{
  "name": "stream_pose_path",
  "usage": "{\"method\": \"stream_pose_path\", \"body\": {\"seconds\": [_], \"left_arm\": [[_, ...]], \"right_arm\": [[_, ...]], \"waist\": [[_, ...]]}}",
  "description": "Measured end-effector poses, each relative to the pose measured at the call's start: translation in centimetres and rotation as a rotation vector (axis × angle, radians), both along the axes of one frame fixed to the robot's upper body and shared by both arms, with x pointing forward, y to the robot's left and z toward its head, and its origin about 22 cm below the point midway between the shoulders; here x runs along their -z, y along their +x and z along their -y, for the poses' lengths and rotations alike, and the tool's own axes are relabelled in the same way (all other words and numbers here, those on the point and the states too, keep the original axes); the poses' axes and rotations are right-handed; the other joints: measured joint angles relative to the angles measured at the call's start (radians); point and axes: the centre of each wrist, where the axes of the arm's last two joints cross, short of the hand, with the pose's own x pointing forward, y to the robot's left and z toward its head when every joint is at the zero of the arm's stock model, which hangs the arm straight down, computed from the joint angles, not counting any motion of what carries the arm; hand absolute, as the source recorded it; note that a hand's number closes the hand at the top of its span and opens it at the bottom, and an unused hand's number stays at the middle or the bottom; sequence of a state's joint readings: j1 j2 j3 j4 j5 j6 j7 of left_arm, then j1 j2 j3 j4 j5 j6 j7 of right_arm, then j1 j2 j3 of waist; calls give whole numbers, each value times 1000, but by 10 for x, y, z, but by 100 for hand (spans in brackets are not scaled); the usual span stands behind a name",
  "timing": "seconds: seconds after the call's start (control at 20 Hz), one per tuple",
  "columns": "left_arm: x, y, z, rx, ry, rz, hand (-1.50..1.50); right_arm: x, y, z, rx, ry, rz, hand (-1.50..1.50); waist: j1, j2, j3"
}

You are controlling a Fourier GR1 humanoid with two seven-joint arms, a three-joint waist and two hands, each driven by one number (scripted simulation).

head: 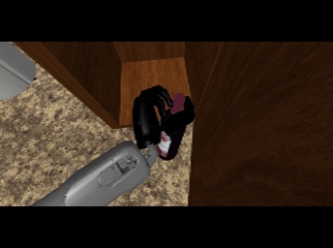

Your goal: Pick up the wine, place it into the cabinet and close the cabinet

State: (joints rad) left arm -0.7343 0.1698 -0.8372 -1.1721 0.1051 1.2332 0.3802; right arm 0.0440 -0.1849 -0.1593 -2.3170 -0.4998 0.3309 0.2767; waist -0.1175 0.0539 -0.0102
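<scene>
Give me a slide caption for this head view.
Hand curled round the wine bottle at the open wooden cabinet, door open alongside.

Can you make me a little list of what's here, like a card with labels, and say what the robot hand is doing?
Holding: black robot hand curled round the dark wine bottle with a white label
Which hand: cannot tell from this view; only one grey forearm shows
Bottle position: at the front edge of the open brown wooden cabinet, tilted
Cabinet door: wide dark wooden door standing open on the right
Counter: speckled beige stone counter top
Other thing: grey rounded object at the upper left
</scene>
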Motion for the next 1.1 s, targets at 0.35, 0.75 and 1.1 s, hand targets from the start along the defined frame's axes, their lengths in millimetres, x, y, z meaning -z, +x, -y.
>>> {"method": "stream_pose_path", "body": {"seconds": [0.35,0.75,1.1], "left_arm": [[-2,24,-11,45,-22,13,150],[9,59,-34,109,-51,45,150],[19,88,-51,132,-48,58,150]], "right_arm": [[1,0,0,4,11,-8,-150],[3,-1,5,9,9,-15,-150],[5,2,3,-1,7,-27,-150]], "waist": [[5,-1,0],[9,-8,4],[9,-9,6]]}}
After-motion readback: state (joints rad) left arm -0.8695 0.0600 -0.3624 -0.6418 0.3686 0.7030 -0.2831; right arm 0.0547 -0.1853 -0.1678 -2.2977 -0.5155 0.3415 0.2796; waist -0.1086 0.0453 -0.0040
